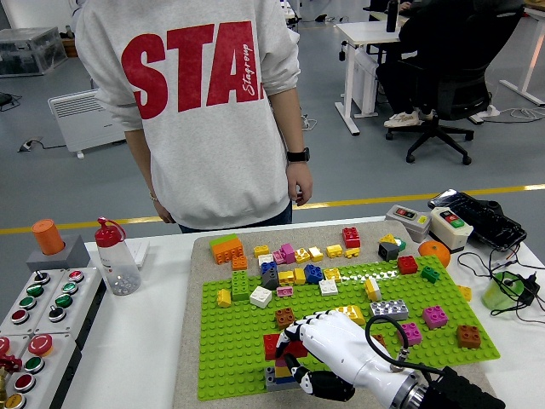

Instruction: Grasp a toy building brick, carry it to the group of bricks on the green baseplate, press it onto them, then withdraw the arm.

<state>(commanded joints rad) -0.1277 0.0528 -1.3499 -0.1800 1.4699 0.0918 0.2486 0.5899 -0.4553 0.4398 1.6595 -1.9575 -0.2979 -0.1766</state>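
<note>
Head view shows the right hand [319, 345] reaching from the lower right over the green baseplate [238, 358] on the white worktop [136, 349], fingers curled down around a red brick [274, 344]. That brick sits on a small stack of bricks [279, 375] at the baseplate's near edge. A person [200, 102] stands at the far side, arms hanging.

Green baseplate [247, 341], white hand [328, 339], seemingly red brick [274, 345].
</note>
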